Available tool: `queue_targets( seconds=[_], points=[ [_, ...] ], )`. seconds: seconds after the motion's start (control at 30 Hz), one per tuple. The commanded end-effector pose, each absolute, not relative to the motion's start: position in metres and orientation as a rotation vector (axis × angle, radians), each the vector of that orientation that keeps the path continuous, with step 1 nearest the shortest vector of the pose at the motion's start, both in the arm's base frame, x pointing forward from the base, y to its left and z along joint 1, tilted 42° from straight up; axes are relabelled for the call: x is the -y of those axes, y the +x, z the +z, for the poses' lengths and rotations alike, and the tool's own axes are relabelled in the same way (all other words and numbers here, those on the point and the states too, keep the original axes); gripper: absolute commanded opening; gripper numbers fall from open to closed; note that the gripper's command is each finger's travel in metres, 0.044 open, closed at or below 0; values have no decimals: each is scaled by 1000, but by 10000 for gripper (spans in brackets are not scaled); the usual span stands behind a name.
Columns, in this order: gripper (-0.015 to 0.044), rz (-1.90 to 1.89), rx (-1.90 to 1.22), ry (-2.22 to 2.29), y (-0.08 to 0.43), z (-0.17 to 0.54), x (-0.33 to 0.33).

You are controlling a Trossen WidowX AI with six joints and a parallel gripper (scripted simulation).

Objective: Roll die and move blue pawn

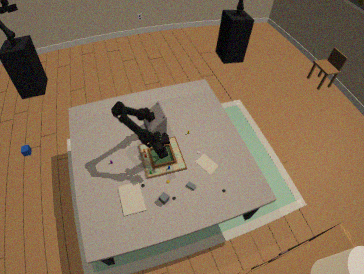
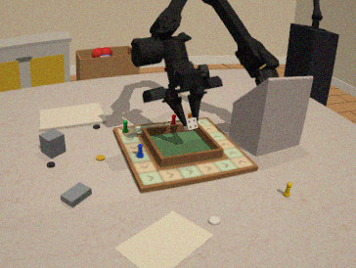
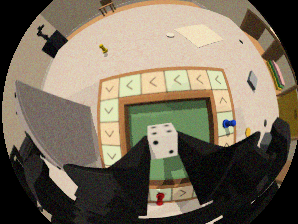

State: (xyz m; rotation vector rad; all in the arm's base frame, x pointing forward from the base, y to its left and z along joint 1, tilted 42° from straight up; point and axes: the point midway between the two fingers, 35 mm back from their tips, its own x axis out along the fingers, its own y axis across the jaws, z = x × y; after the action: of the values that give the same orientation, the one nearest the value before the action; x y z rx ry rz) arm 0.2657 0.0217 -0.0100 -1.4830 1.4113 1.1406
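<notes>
My gripper (image 1: 161,154) (image 2: 189,122) (image 3: 161,137) is shut on the white die (image 2: 192,124) (image 3: 162,144), holding it above the wooden tray with green felt (image 2: 191,156) (image 3: 167,98). In the wrist view the die's upper face shows four pips and its near face two; it is still held. The blue pawn (image 2: 140,152) (image 3: 229,123) stands upright on the board's left column in the exterior view. The arrow board (image 2: 199,178) (image 3: 153,82) surrounds the tray. The fingers hide part of the board in the wrist view.
A green pawn (image 2: 125,127), a red pawn (image 2: 173,119) (image 3: 160,198) and an orange pawn (image 2: 190,115) are at the board's left and back. A tall grey block (image 2: 274,114) (image 3: 60,125) stands close right. A yellow pawn (image 2: 288,190) (image 3: 103,49), grey cube (image 2: 52,143) and cream sheets lie around.
</notes>
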Motion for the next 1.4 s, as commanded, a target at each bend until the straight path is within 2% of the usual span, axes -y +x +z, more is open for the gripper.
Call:
queue_targets(
  seconds=[0.0, 0.33, 0.43, 0.6, 1.37],
  points=[
    [0, 1222, -1306, -1393, 264, -10, -22],
    [0, 1325, -1018, -1239, 265, -11, -21],
    [0, 1326, -1012, -1237, 265, -8, -21],
    [0, 1325, -1011, -1238, 273, 39, -25],
    [0, 1323, -1021, -1234, 270, 36, -24]
  ],
)
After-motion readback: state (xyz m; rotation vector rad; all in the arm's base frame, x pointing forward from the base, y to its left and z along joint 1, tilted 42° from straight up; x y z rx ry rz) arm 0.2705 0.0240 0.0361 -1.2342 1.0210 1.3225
